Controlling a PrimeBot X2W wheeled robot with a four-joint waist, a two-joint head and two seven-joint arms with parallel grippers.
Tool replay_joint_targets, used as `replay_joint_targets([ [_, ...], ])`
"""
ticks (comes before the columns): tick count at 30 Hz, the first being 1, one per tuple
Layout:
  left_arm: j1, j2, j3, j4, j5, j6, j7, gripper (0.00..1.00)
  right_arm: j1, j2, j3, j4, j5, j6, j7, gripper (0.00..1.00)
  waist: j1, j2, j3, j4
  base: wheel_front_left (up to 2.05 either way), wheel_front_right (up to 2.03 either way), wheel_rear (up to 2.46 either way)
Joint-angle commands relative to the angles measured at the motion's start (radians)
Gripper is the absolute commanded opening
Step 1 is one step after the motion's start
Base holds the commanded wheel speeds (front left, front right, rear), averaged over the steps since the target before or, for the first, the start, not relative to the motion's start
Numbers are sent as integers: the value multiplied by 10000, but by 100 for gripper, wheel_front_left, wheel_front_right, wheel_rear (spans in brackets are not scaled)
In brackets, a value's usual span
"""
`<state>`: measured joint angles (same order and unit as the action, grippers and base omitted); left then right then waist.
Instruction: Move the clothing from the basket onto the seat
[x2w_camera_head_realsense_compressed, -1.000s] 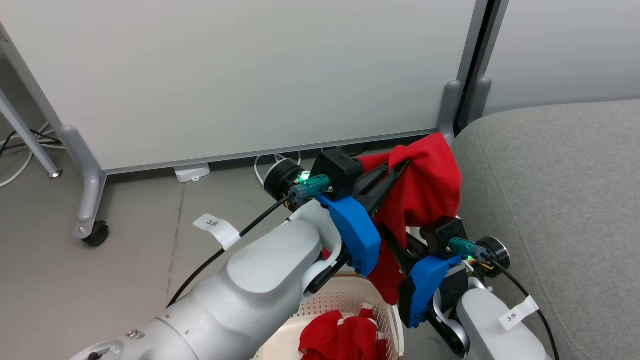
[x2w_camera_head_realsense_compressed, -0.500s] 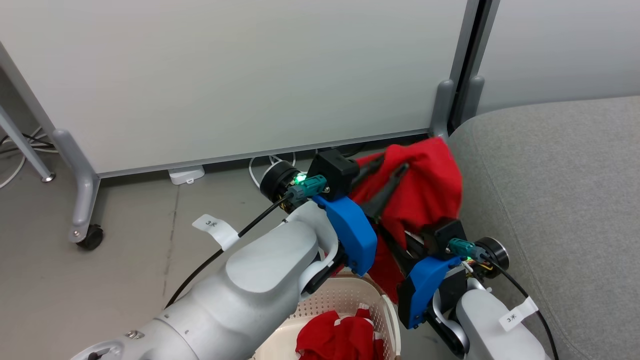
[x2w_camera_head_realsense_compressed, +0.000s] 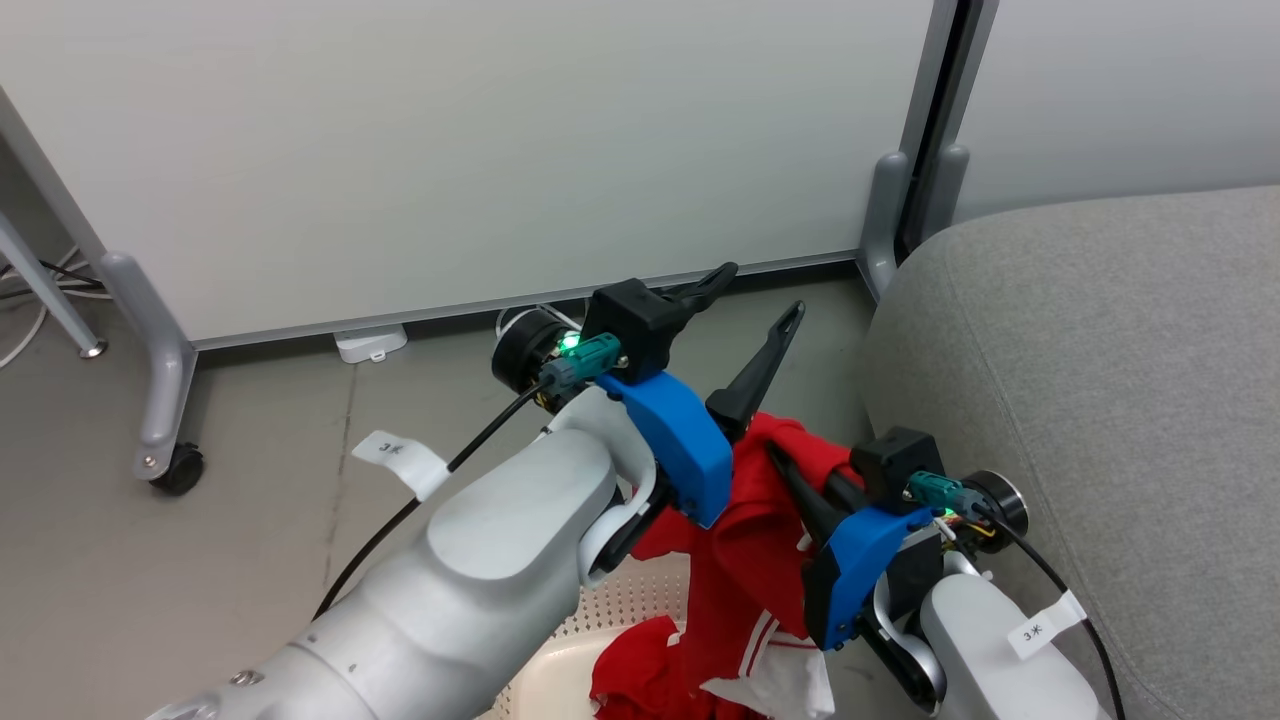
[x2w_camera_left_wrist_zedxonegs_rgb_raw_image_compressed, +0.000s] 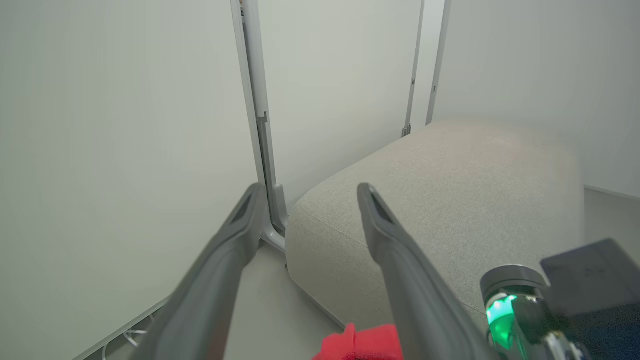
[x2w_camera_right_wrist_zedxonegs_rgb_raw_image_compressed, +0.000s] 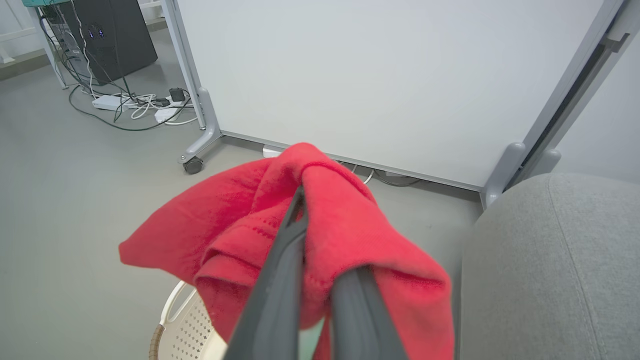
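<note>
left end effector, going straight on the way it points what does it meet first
Probably the seat, at its rounded corner; nothing lies between it and the left end effector. Depth is unclear: perhaps the partition post instead.

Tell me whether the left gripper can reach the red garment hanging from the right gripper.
Probably yes: the left gripper stands open right beside the garment, with nothing between them.

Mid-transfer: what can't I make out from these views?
1. Inside the basket: head view, the hanging clothing covers much and the bottom edge cuts the rest; the number of pieces is unclear.
2. Tips of the right gripper: right wrist view, wrapped in the clothing; how much is pinched is hidden.
3. Lower end of the clothing: head view, it merges with red fabric in the basket; hanging free or touching, cannot tell.
</note>
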<state>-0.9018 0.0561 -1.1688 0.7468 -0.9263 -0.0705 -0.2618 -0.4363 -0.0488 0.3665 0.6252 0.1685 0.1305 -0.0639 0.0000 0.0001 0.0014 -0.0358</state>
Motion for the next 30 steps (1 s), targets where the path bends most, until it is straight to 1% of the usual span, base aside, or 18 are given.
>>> replay_joint_targets([
  [1,293,214,319,-222,362,102,-44,100,-47,-29,-57,-72,-39,5,-82,0,0,-1,29,-20,0,0,0],
  [5,1241,781,1481,-1127,1353,313,-41,100,-2,-29,-262,-191,-214,5,-100,0,0,-1,99,-61,0,0,0],
  [8,2144,1142,2559,-1988,2082,450,-38,100,91,-29,-479,-367,-393,5,-106,0,0,-1,165,-82,0,0,0],
  [11,3358,1435,3706,-2858,2786,514,-38,100,168,-29,-692,-649,-525,5,-77,0,0,-1,251,-131,0,0,0],
  [13,4092,1580,4451,-3335,3248,422,-39,100,226,-29,-799,-854,-606,5,-17,0,0,-1,313,-182,0,0,0],
  [18,5779,1728,6013,-4395,4397,240,-37,100,354,-27,-1052,-1456,-817,5,180,0,0,-1,469,-359,0,0,0],
  [22,6874,1733,7062,-4875,5041,105,-39,100,473,-29,-1172,-1964,-989,5,380,0,0,-1,560,-581,0,0,0],
  [26,7630,1660,7887,-5218,5538,-20,-38,100,663,-27,-1347,-2515,-987,5,548,0,0,-1,646,-926,0,0,0],
  [30,8233,1500,8643,-5503,5891,-157,-39,100,845,-27,-1401,-3006,-1034,5,740,0,0,-1,713,-1436,0,0,0],
])
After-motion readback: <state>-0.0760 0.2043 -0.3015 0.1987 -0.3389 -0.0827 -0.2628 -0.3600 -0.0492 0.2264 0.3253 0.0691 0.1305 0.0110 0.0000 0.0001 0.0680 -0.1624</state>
